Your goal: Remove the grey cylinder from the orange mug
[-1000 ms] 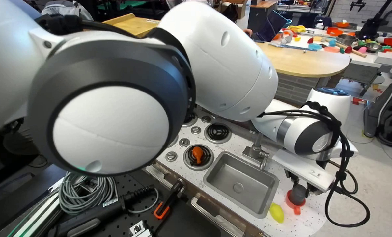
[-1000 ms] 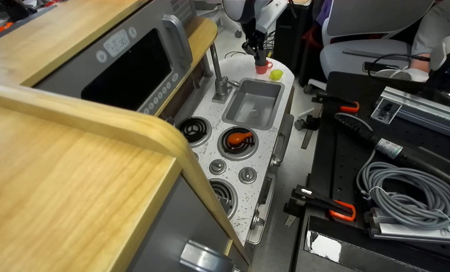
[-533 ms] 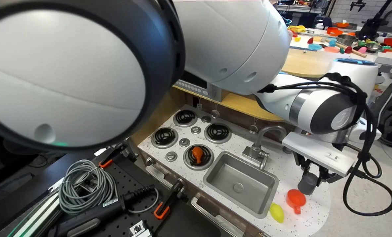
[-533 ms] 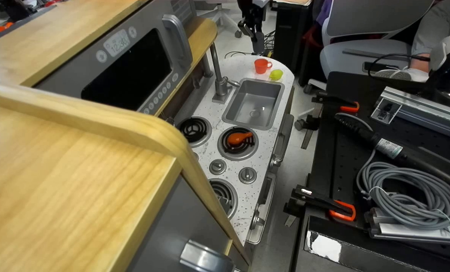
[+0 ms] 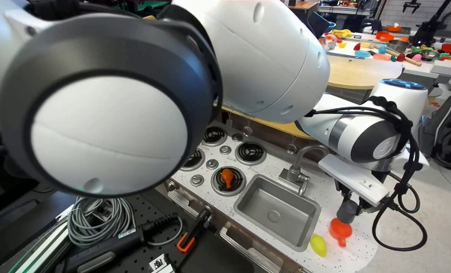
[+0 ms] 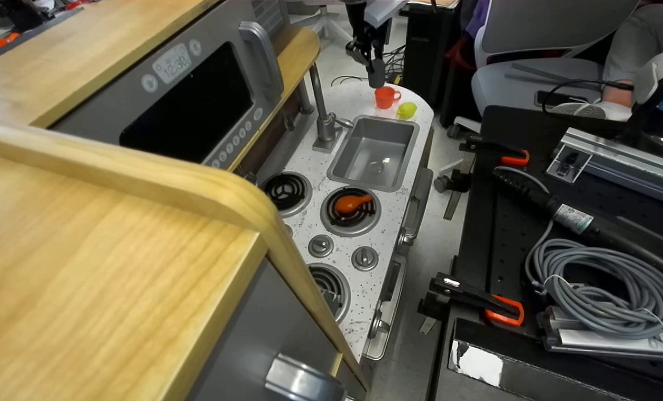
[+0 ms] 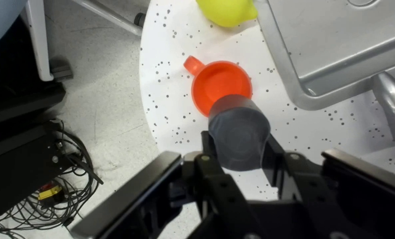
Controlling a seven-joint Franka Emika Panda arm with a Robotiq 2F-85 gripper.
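Observation:
The orange mug (image 5: 340,229) stands upright on the white speckled counter beyond the sink, with its inside bare in the wrist view (image 7: 220,83). The grey cylinder (image 7: 240,139) is outside the mug. My gripper (image 7: 239,146) is shut on the cylinder, one finger on each side. In both exterior views the cylinder (image 5: 347,212) (image 6: 376,74) hangs from the gripper just above the mug (image 6: 385,98), a little off to its side. In the wrist view the cylinder covers part of the mug's near rim.
A yellow-green lemon (image 5: 318,244) lies beside the mug, near the steel sink (image 5: 244,197). The faucet (image 5: 295,172) rises behind the sink. An orange toy (image 5: 227,178) lies on a burner. The counter's rounded edge (image 7: 144,86) is close to the mug.
One second ago the cylinder was in the mug, between the fingers. Half a second ago it was lifted out, higher and farther aside. Now it is a little lower and closer to the mug.

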